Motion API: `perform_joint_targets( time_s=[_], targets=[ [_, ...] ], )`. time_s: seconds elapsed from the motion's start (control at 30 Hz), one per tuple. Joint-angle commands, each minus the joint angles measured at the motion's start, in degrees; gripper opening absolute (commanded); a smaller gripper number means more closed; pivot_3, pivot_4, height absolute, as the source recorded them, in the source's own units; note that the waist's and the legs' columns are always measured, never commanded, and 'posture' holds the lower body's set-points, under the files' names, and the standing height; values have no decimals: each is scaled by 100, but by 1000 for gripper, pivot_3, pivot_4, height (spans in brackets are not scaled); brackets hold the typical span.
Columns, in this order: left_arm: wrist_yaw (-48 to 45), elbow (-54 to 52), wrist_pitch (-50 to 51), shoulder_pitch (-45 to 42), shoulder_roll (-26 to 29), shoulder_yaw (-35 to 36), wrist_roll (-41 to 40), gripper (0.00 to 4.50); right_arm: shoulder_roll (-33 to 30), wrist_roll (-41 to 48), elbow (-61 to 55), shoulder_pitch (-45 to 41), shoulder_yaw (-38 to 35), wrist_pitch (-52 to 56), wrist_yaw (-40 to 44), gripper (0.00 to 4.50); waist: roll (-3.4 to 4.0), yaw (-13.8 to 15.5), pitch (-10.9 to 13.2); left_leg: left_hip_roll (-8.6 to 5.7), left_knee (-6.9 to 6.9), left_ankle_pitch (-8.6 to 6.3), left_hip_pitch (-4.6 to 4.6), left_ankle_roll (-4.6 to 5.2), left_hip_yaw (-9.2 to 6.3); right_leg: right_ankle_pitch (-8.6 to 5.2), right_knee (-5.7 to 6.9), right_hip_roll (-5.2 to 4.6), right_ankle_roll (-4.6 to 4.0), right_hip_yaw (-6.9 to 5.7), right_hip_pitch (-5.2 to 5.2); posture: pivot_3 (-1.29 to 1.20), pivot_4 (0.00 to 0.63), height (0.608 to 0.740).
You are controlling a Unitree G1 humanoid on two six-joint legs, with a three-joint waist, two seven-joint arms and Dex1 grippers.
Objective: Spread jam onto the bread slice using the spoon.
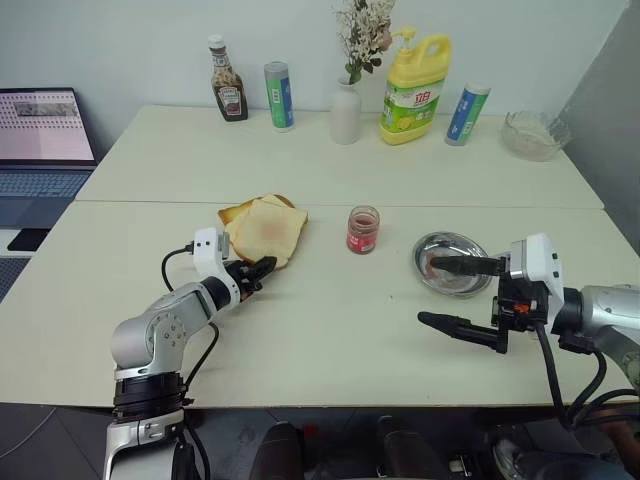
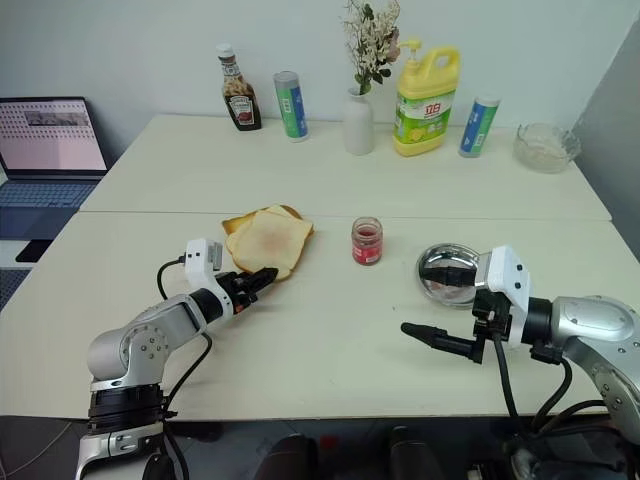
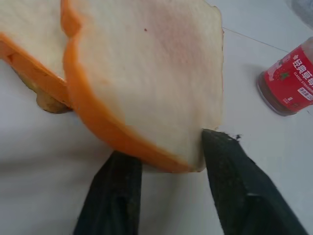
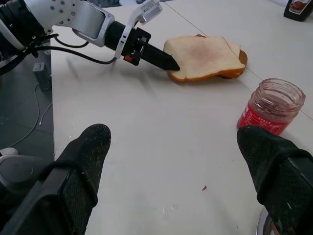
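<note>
Bread slice (image 1: 268,231) (the pale one with a faint pink smear at its middle) lies on the bench (image 1: 330,330), overlapping a second slice (image 1: 240,212) with a darker golden crust. The left hand (image 1: 262,272) is at its near corner: in the left wrist view one black finger (image 3: 239,186) touches the corner's edge and the other sits beside and partly under the crust, so the fingers are narrowed about that corner, though a firm pinch is not certain. The jam (image 1: 363,230), dark red in a small glass jar with no lid on, stands just beside the bread on the robot's right. To the right of it is a shallow metal dish (image 1: 451,262); the spoon may be lying in it, but I cannot pick it out. The right hand (image 1: 470,300) hovers near that dish, fingers spread wide and holding nothing.

By my reading the step in hand is steadying or squaring up the bread, with no spreading under way yet. Next, the right hand would need to go to the dish, find the spoon by its thin handle, dip it into the jar and carry a load across to the smeared centre, while the left keeps the slice from sliding.
</note>
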Motion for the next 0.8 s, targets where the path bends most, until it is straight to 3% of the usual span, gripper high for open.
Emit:
perform_joint_targets(
  time_s=[0.03, 0.1, 0.57, 0.8],
  targets=[
    [49, -181, -37, 43, -30, 64, -72, 634, -65, 69, -193, 58, -247, -55, 13, 4500, 0, 0, 0, 0, 0, 0, 0, 0, 1, 0, 0, 0, 0, 1, 0, 0, 150, 740],
    [43, -210, -23, 62, -31, 69, -100, 14, -96, 54, -191, 101, -228, -46, 51, 4500, 0, 0, 0, 0, 0, 0, 0, 0, 0, 0, 0, 0, 1, 0, 0, 0, 150, 740],
    [-369, -541, 44, 273, 226, 93, -463, 14, -169, -411, 91, 154, -49, -402, 232, 4500, 0, -4, 0, 0, 0, 0, 1, 0, 1, -4, -1, 0, 7, 1, 0, 0, 150, 740],
    [-1355, -1158, 436, 566, 659, 9, -1260, 14, -210, -623, 250, 253, -177, -486, 244, 4500, 0, -6, 0, 1, -1, 0, 0, 0, 1, -4, -3, 0, 7, 0, -1, 0, 150, 740]
  ],
)
